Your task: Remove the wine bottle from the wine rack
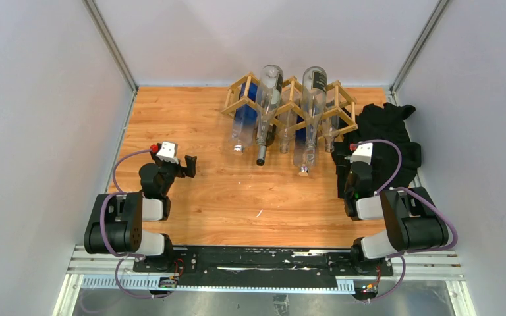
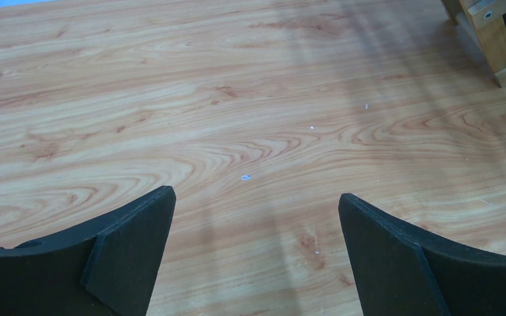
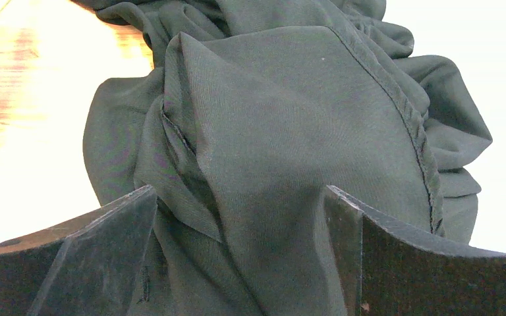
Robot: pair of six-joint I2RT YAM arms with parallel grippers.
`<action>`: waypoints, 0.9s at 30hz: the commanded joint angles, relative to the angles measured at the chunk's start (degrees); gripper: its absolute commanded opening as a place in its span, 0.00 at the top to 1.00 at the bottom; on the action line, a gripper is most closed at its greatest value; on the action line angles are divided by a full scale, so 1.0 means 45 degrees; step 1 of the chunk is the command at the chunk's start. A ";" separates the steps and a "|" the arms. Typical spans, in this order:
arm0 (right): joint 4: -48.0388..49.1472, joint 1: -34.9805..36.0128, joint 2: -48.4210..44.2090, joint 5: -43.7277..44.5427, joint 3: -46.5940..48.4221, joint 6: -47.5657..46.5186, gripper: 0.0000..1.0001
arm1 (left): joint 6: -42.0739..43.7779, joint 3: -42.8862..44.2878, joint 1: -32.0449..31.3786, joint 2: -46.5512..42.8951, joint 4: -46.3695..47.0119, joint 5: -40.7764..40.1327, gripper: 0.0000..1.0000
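Note:
The wine rack (image 1: 291, 105) stands at the back middle of the table; one of its feet shows in the left wrist view (image 2: 497, 46). Several clear bottles lie in it, necks toward me. One upper wine bottle (image 1: 269, 92) ends in a dark cap, another (image 1: 313, 99) lies to its right, and a bluish one (image 1: 244, 122) lies lower left. My left gripper (image 1: 188, 164) (image 2: 257, 197) is open and empty over bare table, well left of the rack. My right gripper (image 3: 240, 217) is open over a black cloth (image 3: 290, 131), whose folds lie between the fingers.
The black cloth (image 1: 385, 141) is heaped at the right of the table, against the rack's right end. My right wrist (image 1: 361, 155) hangs over its near edge. Grey walls enclose the wooden table (image 1: 204, 191) on three sides.

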 commanded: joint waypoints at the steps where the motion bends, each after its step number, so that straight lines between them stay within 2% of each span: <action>1: 0.0301 0.0050 -0.0018 0.0050 -0.0011 0.0131 0.00 | 0.0143 0.0148 0.0051 0.0014 0.0539 -0.0173 0.00; 24: 0.0306 0.0050 -0.0018 0.0046 0.0001 0.0135 0.00 | 0.0126 0.0011 0.0061 -0.0025 0.0822 -0.0109 0.00; 27: 0.0306 0.0051 -0.0013 0.0045 0.0001 0.0135 0.00 | 0.0242 0.0176 0.0061 -0.0267 0.0200 0.0021 0.00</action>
